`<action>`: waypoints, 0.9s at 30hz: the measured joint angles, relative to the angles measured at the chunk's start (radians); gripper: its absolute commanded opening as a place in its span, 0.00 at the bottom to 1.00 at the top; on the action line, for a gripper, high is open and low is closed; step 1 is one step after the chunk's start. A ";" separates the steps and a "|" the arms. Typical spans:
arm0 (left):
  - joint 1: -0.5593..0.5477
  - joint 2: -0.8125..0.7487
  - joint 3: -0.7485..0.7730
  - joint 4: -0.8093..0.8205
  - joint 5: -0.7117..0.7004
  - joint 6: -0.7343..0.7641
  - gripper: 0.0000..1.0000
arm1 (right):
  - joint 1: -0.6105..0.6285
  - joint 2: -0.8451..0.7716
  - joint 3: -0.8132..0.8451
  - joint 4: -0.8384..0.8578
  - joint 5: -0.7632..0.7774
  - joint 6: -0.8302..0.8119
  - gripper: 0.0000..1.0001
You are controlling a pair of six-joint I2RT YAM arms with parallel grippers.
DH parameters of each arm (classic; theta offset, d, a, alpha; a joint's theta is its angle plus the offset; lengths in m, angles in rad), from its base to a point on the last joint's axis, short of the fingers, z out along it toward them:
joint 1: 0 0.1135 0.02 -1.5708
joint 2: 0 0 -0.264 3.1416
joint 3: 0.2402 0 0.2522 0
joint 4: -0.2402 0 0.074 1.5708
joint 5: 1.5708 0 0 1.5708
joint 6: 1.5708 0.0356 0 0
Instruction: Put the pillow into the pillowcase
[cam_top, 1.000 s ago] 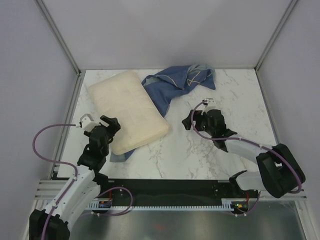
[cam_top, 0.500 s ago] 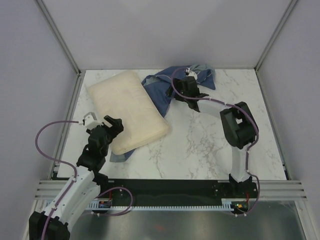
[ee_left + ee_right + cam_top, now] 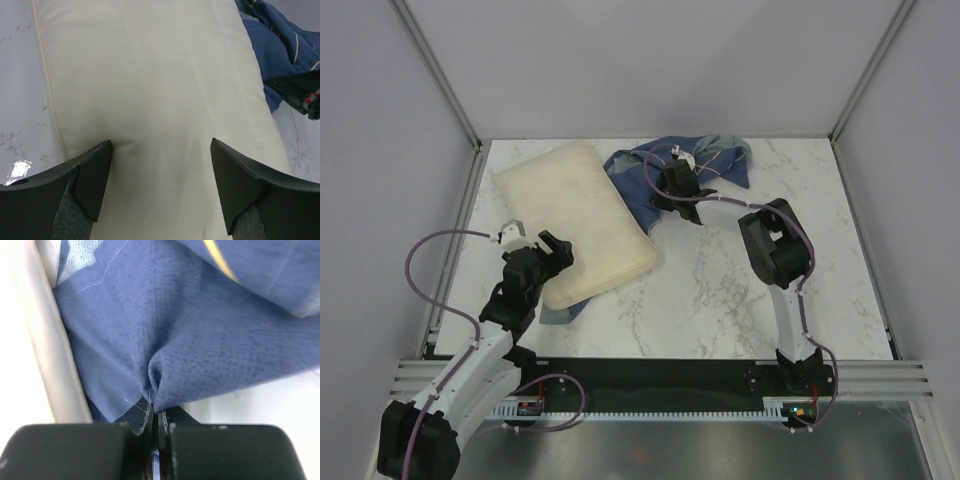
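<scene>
We see the pillow (image 3: 575, 220) lying flat on the left half of the white marble worktop (image 3: 740, 290), its long axis running from the far left corner toward the near middle. The pillowcase (image 3: 638, 175) lies crumpled at the far edge of the worktop, just right of the pillow and touching its long right side. Its lighter grey-blue inside is turned up at the far right of the heap. A small strip of the same blue cloth shows from under the pillow's near corner.

Our left end effector (image 3: 558, 250) is at the pillow's near short end and is released, with nothing in its grip. In the left wrist view its two dark fingers (image 3: 92, 175) stand wide apart with the cream fabric filling the space between them. We cannot tell whether they press on the fabric.

Our right end effector (image 3: 665, 190) is far out over the worktop, down on the left part of the crumpled pillowcase, close to the pillow's edge. It is clenched on the pillowcase: the right wrist view shows the jaws drawn together on a puckered fold of denim-blue cloth, with a yellow printed line crossing the fabric above it. The pillow is wholly outside the pillowcase
</scene>
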 measured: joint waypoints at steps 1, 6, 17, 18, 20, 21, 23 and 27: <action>0.000 0.000 0.000 0.003 0.006 0.004 0.86 | 0.000 -0.043 -0.040 -0.005 0.009 -0.014 0.00; 0.000 0.000 0.000 0.012 0.041 0.018 0.86 | -0.011 -0.419 -0.311 -0.020 0.043 -0.069 0.00; -0.010 0.061 0.002 0.027 0.084 0.025 0.84 | -0.254 -1.153 -0.761 -0.082 0.075 -0.104 0.00; -0.013 0.067 0.003 0.029 0.087 0.027 0.84 | -0.252 -1.180 -0.785 -0.100 0.087 -0.115 0.00; -0.024 0.079 0.006 0.036 0.095 0.035 0.84 | -0.251 -1.231 -0.839 -0.121 0.103 -0.135 0.00; -0.034 0.084 0.009 0.041 0.098 0.041 0.87 | -0.253 -1.253 -0.862 -0.129 0.109 -0.145 0.00; -0.061 0.092 0.016 0.058 0.115 0.060 1.00 | -0.254 -1.279 -0.897 -0.134 0.113 -0.159 0.00; -0.154 0.144 0.033 0.137 0.158 0.098 1.00 | -0.253 -1.259 -0.926 -0.116 0.100 -0.174 0.00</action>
